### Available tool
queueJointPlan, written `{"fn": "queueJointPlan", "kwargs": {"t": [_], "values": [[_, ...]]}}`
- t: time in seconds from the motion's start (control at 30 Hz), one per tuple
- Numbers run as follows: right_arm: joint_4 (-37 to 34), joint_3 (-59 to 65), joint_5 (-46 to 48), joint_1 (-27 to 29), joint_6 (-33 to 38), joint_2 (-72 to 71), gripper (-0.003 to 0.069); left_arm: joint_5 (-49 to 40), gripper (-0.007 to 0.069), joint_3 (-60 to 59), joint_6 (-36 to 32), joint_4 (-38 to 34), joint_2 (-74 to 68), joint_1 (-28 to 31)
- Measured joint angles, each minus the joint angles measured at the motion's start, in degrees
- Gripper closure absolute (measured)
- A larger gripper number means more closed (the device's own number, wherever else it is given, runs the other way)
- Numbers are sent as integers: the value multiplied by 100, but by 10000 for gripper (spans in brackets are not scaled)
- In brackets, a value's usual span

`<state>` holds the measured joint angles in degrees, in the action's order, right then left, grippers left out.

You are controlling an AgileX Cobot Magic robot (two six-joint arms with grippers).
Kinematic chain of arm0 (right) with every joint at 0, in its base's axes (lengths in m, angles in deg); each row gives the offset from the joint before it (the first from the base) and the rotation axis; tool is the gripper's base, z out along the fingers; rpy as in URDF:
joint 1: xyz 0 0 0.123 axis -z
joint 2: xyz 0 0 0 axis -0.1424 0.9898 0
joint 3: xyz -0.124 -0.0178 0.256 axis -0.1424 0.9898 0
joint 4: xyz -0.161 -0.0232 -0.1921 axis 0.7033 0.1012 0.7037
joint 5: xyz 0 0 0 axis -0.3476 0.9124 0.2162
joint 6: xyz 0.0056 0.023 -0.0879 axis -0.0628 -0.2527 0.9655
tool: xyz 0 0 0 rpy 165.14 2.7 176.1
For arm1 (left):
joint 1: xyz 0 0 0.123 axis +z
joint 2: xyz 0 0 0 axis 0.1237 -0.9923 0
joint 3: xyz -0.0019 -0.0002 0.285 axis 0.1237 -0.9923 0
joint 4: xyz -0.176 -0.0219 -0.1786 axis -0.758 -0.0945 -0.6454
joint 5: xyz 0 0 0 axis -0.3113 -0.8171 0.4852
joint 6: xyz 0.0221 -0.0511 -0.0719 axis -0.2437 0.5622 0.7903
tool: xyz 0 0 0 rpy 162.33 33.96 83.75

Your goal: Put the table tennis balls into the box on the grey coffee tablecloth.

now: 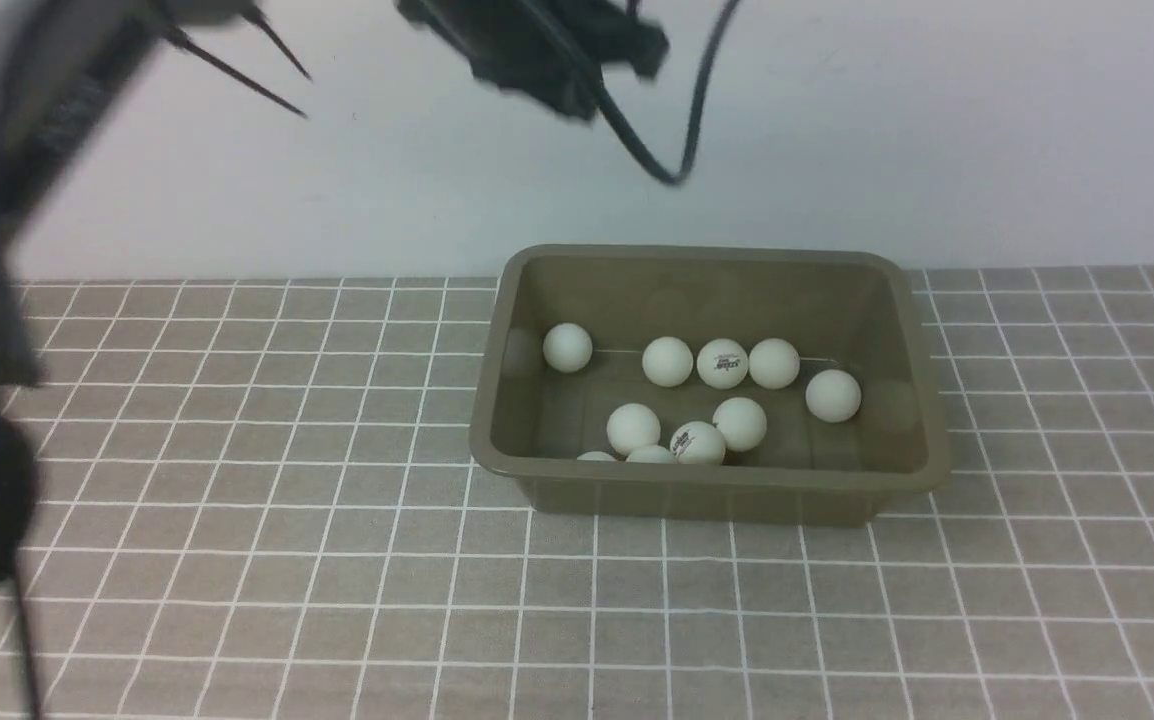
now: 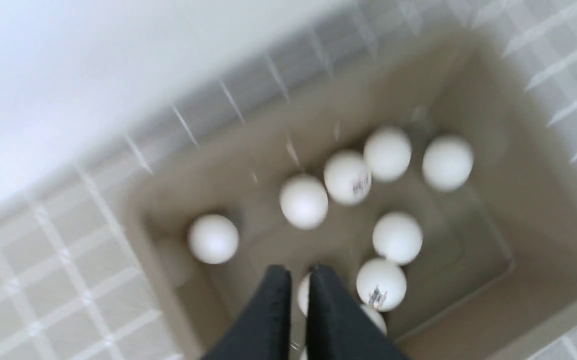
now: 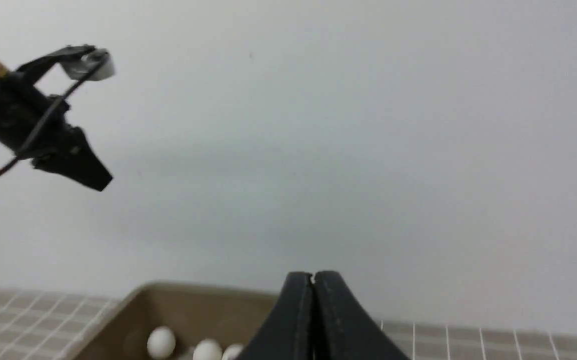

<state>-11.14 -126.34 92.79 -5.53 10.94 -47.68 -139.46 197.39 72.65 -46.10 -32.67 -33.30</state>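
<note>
Balls (image 1: 722, 363) lie inside the box (image 1: 707, 478), ten by count in the front view; a row of four runs along the far wall, one sits nearer the right wall, and a cluster of five crowds the near wall, two of them half hidden by the rim; the box stands on the cloth (image 1: 267, 520), close to the white wall (image 1: 937, 130). Left gripper (image 2: 293, 272) hangs above the box, its jaws pressed nearly together and holding nothing; in the left wrist view one ball (image 2: 303, 295) shows through the thin slit between the black fingers (image 2: 268, 310), far below them, and the other balls (image 2: 397, 237) spread out beyond the fingertips on the box (image 2: 168, 280) floor; that view is blurred; the checked cloth (image 2: 58, 280) shows past the box. Right gripper (image 3: 312, 276) is closed as well, jaws touching along their length, empty; beyond its tips is mostly wall (image 3: 343, 150), with a corner of the box (image 3: 133, 300) and three balls (image 3: 161, 343) below and to one side of the jaws; the left arm (image 3: 23, 120) shows high up, well apart from them; the cloth (image 3: 468, 342) lies behind.
</note>
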Motion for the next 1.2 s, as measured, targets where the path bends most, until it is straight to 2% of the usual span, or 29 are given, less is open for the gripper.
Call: {"fn": "queueJointPlan", "kwargs": {"t": [0.07, 0.13, 0.2, 0.4, 0.43, 0.47, 0.53, 0.57, 0.6, 0.83, 1.0, 1.2], "values": [[99, 255, -756, 0, -232, 5, 673, 0, 627, -198, 0, 198, 586, 0], [127, 392, -1122, 0, -314, 5, 673, 0, 629, -395, 0, 256, 927, 0], [184, 619, -1633, 0, -429, 5, 673, -16, 629, -1013, 0, 320, 1712, 0], [184, 694, -1864, 0, -490, 5, 673, -22, 629, -2773, 0, 339, 3483, 0], [184, 694, -1865, 0, -490, 5, 673, 67, 629, -3568, 0, 339, 4054, 0], [184, 700, -1865, 0, -490, 5, 673, 171, 629, -3841, 0, 352, 4335, 0], [184, 704, -1870, 0, -492, 5, 673, 518, 629, -4737, 0, 357, 4943, 0], [184, 704, -1870, 0, -492, 5, 673, 613, 629, -4826, 0, 357, 5076, 0], [184, 704, -1870, 0, -492, 5, 673, 960, 629, -5528, 0, 357, 5528, 0], [199, 710, -1870, 0, -496, 5, 673, 3263, 629, -8212, 0, 592, 7564, 0], [199, 710, -1870, 0, -496, 5, 673, 4317, 629, -9093, 4, 633, 8501, 0], [201, 710, -1870, 0, -496, 5, 673, 4399, 629, -9258, 12, 627, 9010, 0]]}}
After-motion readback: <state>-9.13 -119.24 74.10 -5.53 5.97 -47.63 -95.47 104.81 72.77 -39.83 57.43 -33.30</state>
